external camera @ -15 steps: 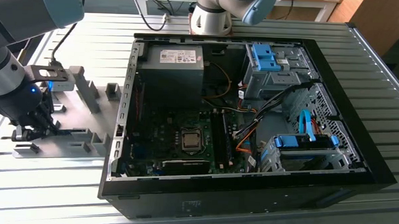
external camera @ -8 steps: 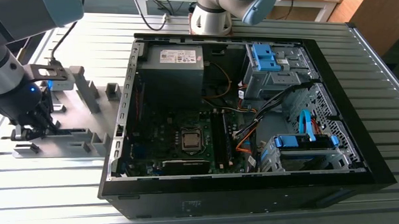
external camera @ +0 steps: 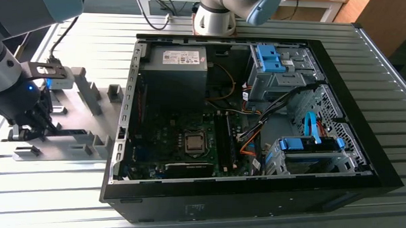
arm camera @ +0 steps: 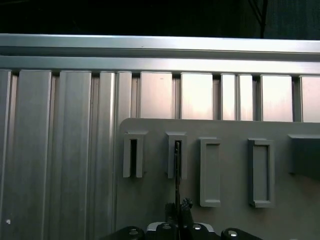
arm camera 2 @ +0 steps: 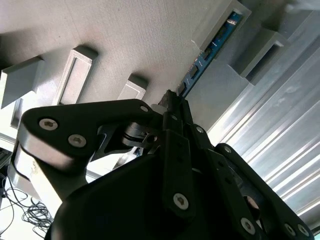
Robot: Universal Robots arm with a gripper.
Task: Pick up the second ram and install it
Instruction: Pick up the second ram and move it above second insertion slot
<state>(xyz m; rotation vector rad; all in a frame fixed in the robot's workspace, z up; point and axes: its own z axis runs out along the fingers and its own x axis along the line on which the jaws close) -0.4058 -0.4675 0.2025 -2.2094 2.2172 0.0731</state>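
Observation:
The second ram [arm camera 2: 206,54] is a thin blue-green board standing on edge in the slots of grey fixture blocks [arm camera 2: 218,31]. In the first wrist view the ram [arm camera: 177,167] shows edge-on as a dark line running from a slotted block [arm camera: 170,155] towards the fingers. My gripper [arm camera 2: 173,102] has its black fingers drawn together on the near end of the stick. In the exterior view my gripper [external camera: 28,127] hangs low over the grey fixture plate [external camera: 66,149], at that view's left, beside the open computer case [external camera: 364,150].
The case lies open on a ribbed aluminium table [external camera: 394,70]. Inside are a motherboard with a CPU socket [external camera: 194,142] and long black memory slots [external camera: 224,140], orange and blue cables [external camera: 311,129], and blue drive brackets [external camera: 269,58]. Several grey blocks [external camera: 88,95] stand on the plate.

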